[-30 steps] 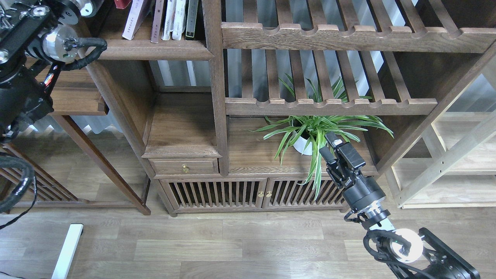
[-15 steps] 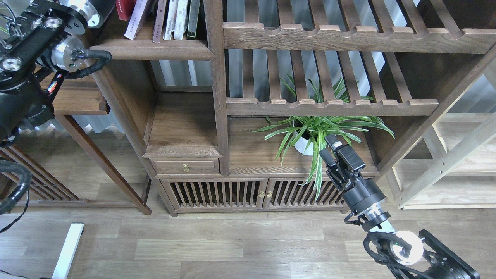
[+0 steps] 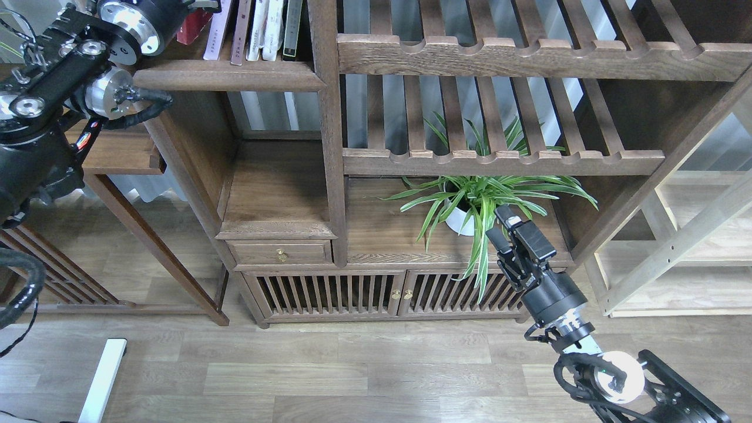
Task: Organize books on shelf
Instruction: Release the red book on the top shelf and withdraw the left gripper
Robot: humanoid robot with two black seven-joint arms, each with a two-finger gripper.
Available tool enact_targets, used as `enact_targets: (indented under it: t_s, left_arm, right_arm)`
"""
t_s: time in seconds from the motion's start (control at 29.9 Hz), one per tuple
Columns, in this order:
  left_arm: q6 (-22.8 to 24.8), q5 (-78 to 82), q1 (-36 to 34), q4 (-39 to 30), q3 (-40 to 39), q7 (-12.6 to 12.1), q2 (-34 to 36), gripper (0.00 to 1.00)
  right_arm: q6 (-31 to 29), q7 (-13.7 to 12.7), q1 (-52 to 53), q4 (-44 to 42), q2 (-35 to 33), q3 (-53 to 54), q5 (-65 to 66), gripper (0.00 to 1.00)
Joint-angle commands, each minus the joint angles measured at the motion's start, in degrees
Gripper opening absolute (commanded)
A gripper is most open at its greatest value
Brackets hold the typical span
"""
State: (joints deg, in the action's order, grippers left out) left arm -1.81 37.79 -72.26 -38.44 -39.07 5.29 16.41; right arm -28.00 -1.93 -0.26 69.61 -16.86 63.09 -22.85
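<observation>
At the upper left of the frame my left arm is reaching onto the shelf (image 3: 235, 75), but my left gripper is running off the top edge, so I am seeing only part of it. The books (image 3: 258, 29) are standing on that board near its right post: a pale lavender one (image 3: 218, 26) leaning slightly, thin pale and dark spines upright beside it, and a red one (image 3: 192, 26) lying against my wrist. I am judging the tidying as underway, with the red book not yet upright and the row not yet closed up.

Compared with a second ago, my left arm is sitting further in over the shelf, the lavender book is standing steeper, and the red one is showing more.

My right gripper (image 3: 506, 226) is hanging at lower right in front of the potted plant (image 3: 470, 202), narrowly parted and holding nothing, barely shifted.
</observation>
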Motion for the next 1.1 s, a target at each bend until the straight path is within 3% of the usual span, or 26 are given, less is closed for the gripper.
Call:
enact_targets:
  t_s: [0.0, 0.23, 0.37, 1.07]
  left_arm:
    - [-0.2, 0.0, -0.2, -0.1, -0.4, 0.1, 0.7, 0.13]
    - [-1.3, -0.1, -0.8, -0.1, -0.7, 1.9, 1.3, 0.24]
    - [-2.7, -0.2, -0.6, -0.1, -0.6, 2.4, 1.4, 0.37]
    - [-3.6, -2.1, -2.2, -0.1, -0.9, 3.3, 0.6, 0.38]
  right_arm:
    - [0.0, 0.0, 0.0, 0.0, 0.1, -0.2, 0.0, 0.79]
    - [0.0, 0.0, 0.0, 0.0, 0.1, -0.2, 0.3, 0.79]
    - [0.0, 0.0, 0.0, 0.0, 0.3, -0.2, 1.1, 0.79]
    - [0.0, 0.0, -0.3, 0.0, -0.1, -0.2, 1.2, 0.79]
